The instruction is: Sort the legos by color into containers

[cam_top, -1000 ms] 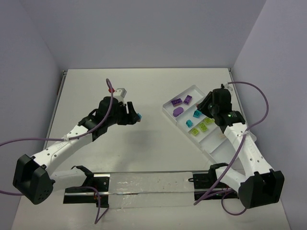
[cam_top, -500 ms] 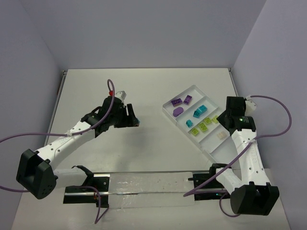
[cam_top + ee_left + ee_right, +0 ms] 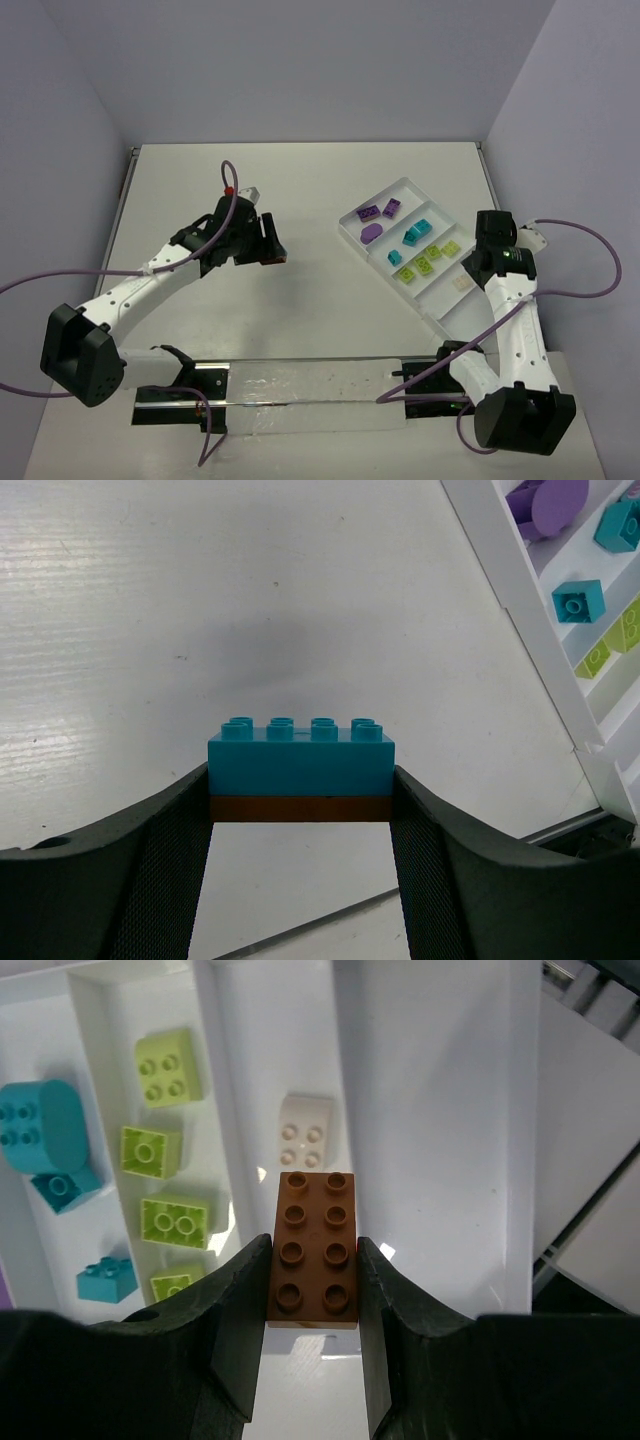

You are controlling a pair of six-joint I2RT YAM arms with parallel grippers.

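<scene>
My left gripper (image 3: 300,805) is shut on a teal brick (image 3: 300,755) stacked on a thin orange-brown plate (image 3: 300,808), held above the bare table. From above, the left gripper (image 3: 272,250) hangs left of the white tray (image 3: 400,187). My right gripper (image 3: 312,1270) is shut on an orange-brown eight-stud brick (image 3: 312,1220), studs up, just over the tray near a cream brick (image 3: 306,1132). The containers hold purple legos (image 3: 369,212), teal legos (image 3: 415,234), lime legos (image 3: 425,262) and the cream brick (image 3: 461,283). In the top view the right wrist (image 3: 495,240) hides its fingers.
A clear bar on black mounts (image 3: 300,385) runs along the near edge between the arm bases. Purple cables loop beside both arms. The tray lies diagonally near the right wall, with an empty compartment (image 3: 430,1110) right of the cream one.
The right arm has swung from over the tray's far end to its near right side. The left gripper has drifted slightly left and turned, still holding its stack.
</scene>
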